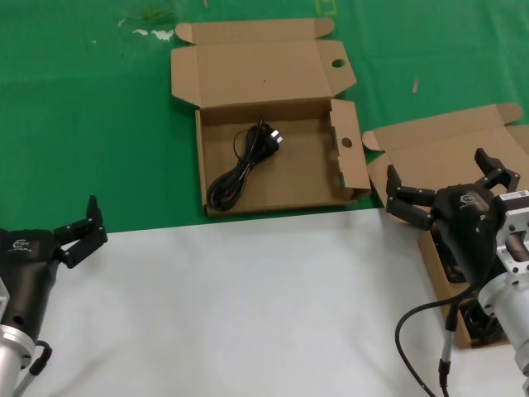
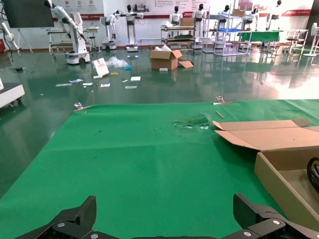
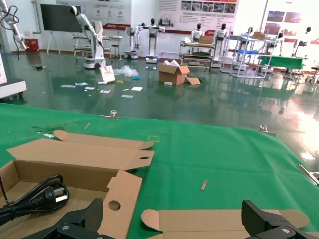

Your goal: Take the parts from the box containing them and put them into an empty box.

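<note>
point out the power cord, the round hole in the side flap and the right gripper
power cord (image 1: 245,163): head view, on its looped cable.
round hole (image 1: 346,142): head view, in the holed box's side flap.
right gripper (image 1: 446,187): head view, midway between its fingertips.

Brown box (image 1: 351,165) — black cord (image 1: 244,169) — green mat (image 1: 91,107).

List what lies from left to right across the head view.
left gripper → power cord lying in the box with round-holed flaps → right gripper, open over the plain-lidded box at the right edge.
</note>
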Available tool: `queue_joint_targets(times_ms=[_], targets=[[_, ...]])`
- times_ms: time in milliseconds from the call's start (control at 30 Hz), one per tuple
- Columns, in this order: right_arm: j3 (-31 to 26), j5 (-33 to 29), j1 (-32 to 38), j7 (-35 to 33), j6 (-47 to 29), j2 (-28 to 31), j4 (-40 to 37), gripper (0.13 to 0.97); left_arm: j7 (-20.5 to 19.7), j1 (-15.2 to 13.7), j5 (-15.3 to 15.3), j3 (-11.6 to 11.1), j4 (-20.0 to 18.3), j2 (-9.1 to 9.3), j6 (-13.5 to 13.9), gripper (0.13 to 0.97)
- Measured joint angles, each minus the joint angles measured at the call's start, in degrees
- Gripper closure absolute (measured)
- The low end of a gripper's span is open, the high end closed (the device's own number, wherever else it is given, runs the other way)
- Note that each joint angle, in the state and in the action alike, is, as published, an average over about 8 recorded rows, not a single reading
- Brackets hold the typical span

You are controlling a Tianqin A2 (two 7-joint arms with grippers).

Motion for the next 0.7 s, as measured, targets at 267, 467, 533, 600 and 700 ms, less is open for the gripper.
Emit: queue_joint_targets(times_ms=[267, 467, 533, 600, 700], targets=[[0.0, 0.0, 0.0, 0.0, 0.0, 0.0, 0.0, 0.129, 0.0, 0.0, 0.0, 0.0, 0.0, 0.0, 0.0, 0.132], [0.0, 0.0, 0.0, 0.0, 0.0, 0.0, 0.0, 0.129, 0.0, 0.0, 0.0, 0.0, 0.0, 0.0, 0.0, 0.132], [0.0, 0.0, 0.0, 0.0, 0.0, 0.0, 0.0, 0.129, 0.0, 0.0, 0.0, 0.0, 0.0, 0.0, 0.0, 0.132], [0.0, 0.0, 0.0, 0.0, 0.0, 0.0, 0.0, 0.129, 0.0, 0.0, 0.0, 0.0, 0.0, 0.0, 0.0, 0.132], [0.0, 0.0, 0.0, 0.0, 0.0, 0.0, 0.0, 0.129, 0.0, 0.0, 0.0, 0.0, 0.0, 0.0, 0.0, 0.132]])
